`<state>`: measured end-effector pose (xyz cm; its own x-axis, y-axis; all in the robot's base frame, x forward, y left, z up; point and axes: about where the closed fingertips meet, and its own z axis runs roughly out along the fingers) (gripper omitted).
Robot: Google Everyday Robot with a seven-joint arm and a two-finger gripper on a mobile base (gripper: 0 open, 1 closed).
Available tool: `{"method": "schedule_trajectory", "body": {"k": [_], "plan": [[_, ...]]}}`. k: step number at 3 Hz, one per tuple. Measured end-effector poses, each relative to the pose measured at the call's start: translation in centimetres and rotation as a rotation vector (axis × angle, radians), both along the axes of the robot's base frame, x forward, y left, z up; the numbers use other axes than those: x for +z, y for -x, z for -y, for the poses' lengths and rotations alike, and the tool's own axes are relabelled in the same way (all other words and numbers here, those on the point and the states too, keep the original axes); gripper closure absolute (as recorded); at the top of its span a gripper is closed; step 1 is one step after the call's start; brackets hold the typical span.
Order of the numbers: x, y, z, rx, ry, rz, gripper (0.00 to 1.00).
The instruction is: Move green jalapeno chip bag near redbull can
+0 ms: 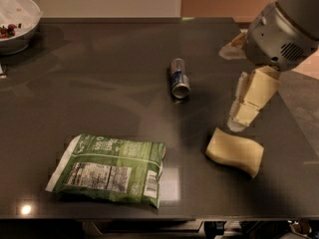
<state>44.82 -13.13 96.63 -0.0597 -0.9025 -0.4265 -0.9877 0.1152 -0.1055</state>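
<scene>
The green jalapeno chip bag (109,168) lies flat near the front left of the dark table, label panel up. The redbull can (179,77) lies on its side near the table's middle, silver top toward the front. My gripper (243,114) hangs from the arm at the right, high above the table near the far edge of a pale yellow sponge, well right of the can and far from the bag. It holds nothing that I can see.
A pale yellow wavy sponge (235,151) lies at the front right, under the gripper. A white bowl (15,21) with dark bits stands at the back left corner. The dark table (99,83) ends close in front of the bag.
</scene>
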Motion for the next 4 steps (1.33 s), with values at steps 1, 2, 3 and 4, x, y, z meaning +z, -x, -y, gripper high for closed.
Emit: {"method": "schedule_trajectory", "body": {"k": [1, 2, 3, 4], "plan": [[-1.3, 1.4, -4.3, 0.093, -0.047, -0.019, 0.0], [-3.7, 3.7, -8.2, 0.179, -0.047, -0.03, 0.0], [-6.5, 5.5, -11.2, 0.227, -0.02, -0.026, 0.0], [-8.7, 6.7, -13.0, 0.238, 0.015, -0.015, 0.0]]}}
